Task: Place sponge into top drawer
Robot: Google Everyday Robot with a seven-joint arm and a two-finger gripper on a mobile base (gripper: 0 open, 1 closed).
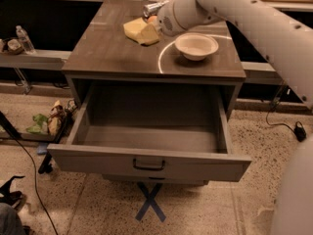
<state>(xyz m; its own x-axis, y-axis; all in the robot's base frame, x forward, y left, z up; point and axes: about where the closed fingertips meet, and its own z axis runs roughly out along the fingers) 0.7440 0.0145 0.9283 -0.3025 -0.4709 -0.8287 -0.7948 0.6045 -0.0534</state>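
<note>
The sponge (133, 28) is a pale yellow block held in my gripper above the dark cabinet top (107, 53), at the back and left of centre. My gripper (150, 32) is at the sponge's right side, low over the top, with the white arm reaching in from the upper right. The top drawer (98, 156) is pulled wide open below the cabinet top. Its grey front panel carries a small dark bar handle (148, 165), and its inside (151, 131) holds nothing.
A white bowl (196, 46) stands on the cabinet top just right of the gripper. A silver can (154, 7) lies behind it and an orange ball (152, 19) shows beside the wrist. A water bottle (24, 39) stands on the left shelf. Cables and a blue tape cross (150, 202) lie on the floor.
</note>
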